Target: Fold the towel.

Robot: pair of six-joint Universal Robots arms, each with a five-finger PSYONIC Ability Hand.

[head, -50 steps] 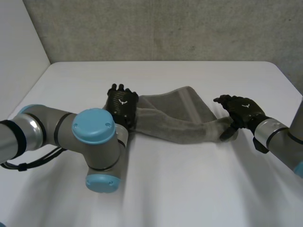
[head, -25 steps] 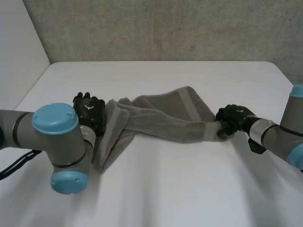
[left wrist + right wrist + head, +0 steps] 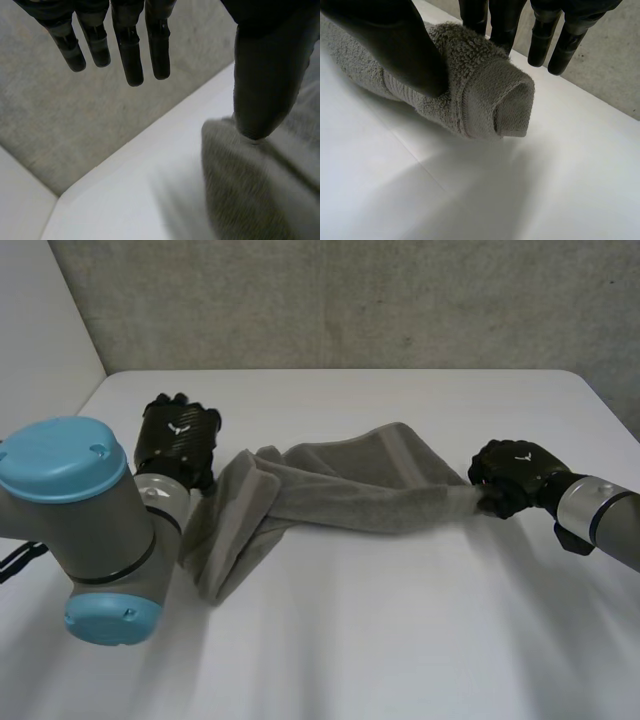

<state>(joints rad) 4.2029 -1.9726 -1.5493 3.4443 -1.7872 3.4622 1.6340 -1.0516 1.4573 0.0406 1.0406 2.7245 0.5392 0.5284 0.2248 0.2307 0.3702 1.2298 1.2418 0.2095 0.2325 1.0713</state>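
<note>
The right hand (image 3: pixel 512 476) is clamped on one end of the grey towel (image 3: pixel 340 490), thumb (image 3: pixel 400 45) pressing the bunched cloth against the fingers behind it. The towel stretches as a loose, rumpled band across the white desk (image 3: pixel 400 640) to the left hand (image 3: pixel 178 440). That hand's fingers (image 3: pixel 129 55) hang straight and apart from the thumb, whose tip touches the towel's other end.
</note>
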